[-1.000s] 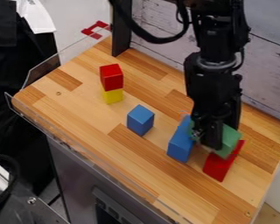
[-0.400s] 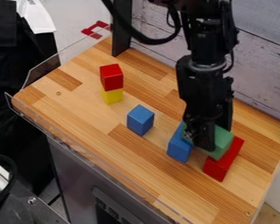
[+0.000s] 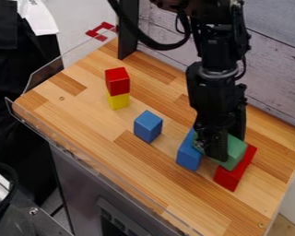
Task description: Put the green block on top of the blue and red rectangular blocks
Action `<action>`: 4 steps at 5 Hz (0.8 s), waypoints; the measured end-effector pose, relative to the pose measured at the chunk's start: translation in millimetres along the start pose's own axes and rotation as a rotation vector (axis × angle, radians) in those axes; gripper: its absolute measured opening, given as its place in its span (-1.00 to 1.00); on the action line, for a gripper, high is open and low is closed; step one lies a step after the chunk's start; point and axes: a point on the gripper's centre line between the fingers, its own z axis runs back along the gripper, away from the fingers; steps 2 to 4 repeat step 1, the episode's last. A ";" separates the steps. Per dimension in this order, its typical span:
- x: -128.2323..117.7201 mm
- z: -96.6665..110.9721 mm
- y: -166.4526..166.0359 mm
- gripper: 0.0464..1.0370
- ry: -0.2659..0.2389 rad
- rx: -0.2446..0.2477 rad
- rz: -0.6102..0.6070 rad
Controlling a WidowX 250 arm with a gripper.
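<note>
**Across the right part of the counter, the green block bridges the blue and red ones, in the gripper's grasp**

At the near side, a clear plastic guard (image 3: 45,76) edges the wooden counter (image 3: 138,170), and all the blocks stand inside it. Nearest are the red rectangular block (image 3: 230,177) and, to its left in the view, the blue rectangular block (image 3: 189,156), with a gap of bare wood between them.

Over that gap lies the green block (image 3: 237,150), one end above the blue block, the other above the red. The gripper (image 3: 211,145) points down at it, its fingers (image 3: 219,152) clamped on the green block, parted only by the block between them. One finger shows in front of the block; the other is partly hidden, so its exact contact cannot be told.

Farther back stands a blue cube (image 3: 148,126), well apart from the gripper. Beyond it, a red cube (image 3: 117,81) sits on top of a yellow cube (image 3: 118,101). At the back rises a pale plank wall (image 3: 273,69).
</note>
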 end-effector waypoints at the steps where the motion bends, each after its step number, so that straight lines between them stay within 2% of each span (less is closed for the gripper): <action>1: 0.7 0.3 2.1 0.76 -0.005 0.015 -0.046; 4: 0.7 0.3 2.1 0.76 -0.005 0.015 -0.046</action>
